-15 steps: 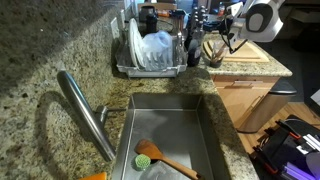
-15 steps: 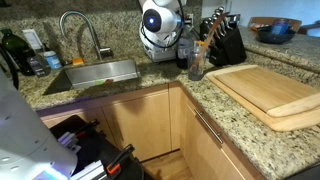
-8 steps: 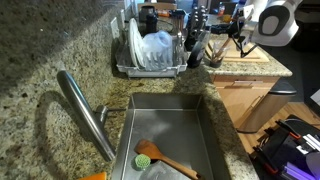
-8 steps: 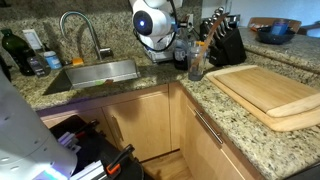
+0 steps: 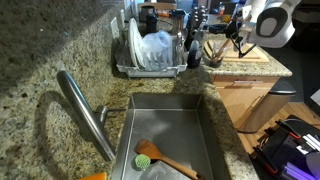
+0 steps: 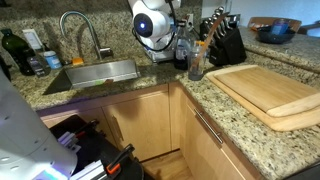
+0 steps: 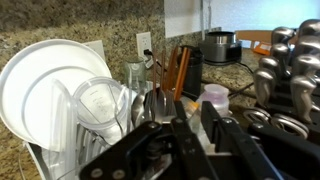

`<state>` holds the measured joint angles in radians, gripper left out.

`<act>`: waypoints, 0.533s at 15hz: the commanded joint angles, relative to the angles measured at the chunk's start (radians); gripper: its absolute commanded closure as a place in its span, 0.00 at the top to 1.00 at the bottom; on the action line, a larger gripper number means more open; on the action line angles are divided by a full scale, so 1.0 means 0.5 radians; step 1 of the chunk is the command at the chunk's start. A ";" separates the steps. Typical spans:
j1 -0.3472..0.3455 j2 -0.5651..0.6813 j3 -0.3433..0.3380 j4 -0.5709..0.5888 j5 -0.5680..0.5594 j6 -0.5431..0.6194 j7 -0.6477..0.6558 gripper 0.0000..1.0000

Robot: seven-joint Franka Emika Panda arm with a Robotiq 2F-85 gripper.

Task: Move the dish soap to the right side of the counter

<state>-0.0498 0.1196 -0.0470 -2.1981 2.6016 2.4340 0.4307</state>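
Observation:
The dish soap (image 7: 213, 98) shows in the wrist view as a pale lilac cap just past my fingertips, a little to the right; its body is hidden behind my finger. In an exterior view it is a small dark bottle (image 6: 182, 56) beside the dish rack on the granite counter (image 6: 150, 86). It also shows as a dark shape in an exterior view (image 5: 193, 56). My gripper (image 7: 198, 116) is open and empty, its jaws apart and level with the bottle top. In an exterior view the gripper (image 5: 214, 47) hangs just right of the rack.
A dish rack (image 5: 150, 52) holds white plates and glasses (image 7: 95, 100). A drinking glass (image 6: 196, 66), a knife block (image 6: 226, 40) and a pale wooden cutting board (image 6: 270, 90) stand near the bottle. The steel sink (image 5: 165, 125) holds a green-headed brush (image 5: 146, 157); a faucet (image 5: 85, 110) arches over it.
The arm's wrist shifted away from the dish rack and bottle over the last second, and is still moving. The bottle has not moved.

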 commanded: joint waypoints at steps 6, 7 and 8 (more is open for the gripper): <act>0.001 0.093 0.039 0.101 -0.005 -0.081 0.041 0.51; 0.001 0.093 0.039 0.101 -0.005 -0.081 0.041 0.51; 0.001 0.093 0.039 0.102 -0.005 -0.081 0.042 0.51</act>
<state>-0.0430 0.1655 -0.0326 -2.1475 2.6019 2.3944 0.4503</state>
